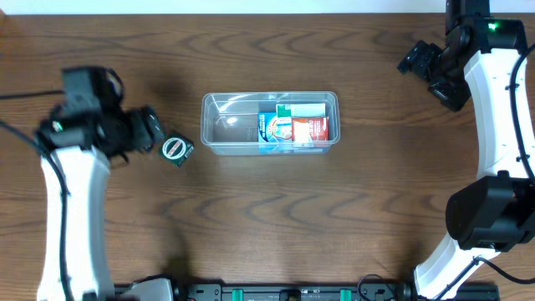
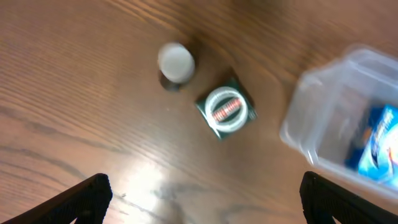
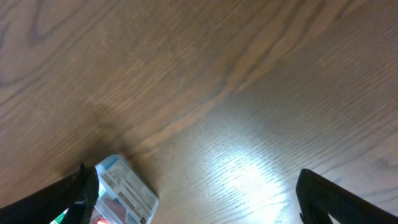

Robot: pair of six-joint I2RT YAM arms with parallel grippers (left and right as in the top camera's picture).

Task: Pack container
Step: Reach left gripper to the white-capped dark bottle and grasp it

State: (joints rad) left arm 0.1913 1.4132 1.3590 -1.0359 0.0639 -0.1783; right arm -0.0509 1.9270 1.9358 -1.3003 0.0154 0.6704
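The container (image 1: pixel 219 125), a clear rectangular tub, lies at mid-table with several small boxes (image 1: pixel 292 127) packed in its right half; its left half is bare. A dark green box with a round logo (image 1: pixel 176 150) lies just left of it. The left wrist view shows this green box (image 2: pixel 225 112), a small white-capped bottle (image 2: pixel 176 62) beside it and the container's end (image 2: pixel 298 124). My left gripper (image 1: pixel 157 130) hovers open beside the green box, with nothing between its fingers. My right gripper (image 1: pixel 426 75) stands open, far right of the container and holding nothing.
In the right wrist view the container's labelled end (image 3: pixel 127 190) shows at the lower left, next to one finger, with bare wooden table (image 3: pixel 249 93) elsewhere. Both arms' white links stand along the table's left and right sides.
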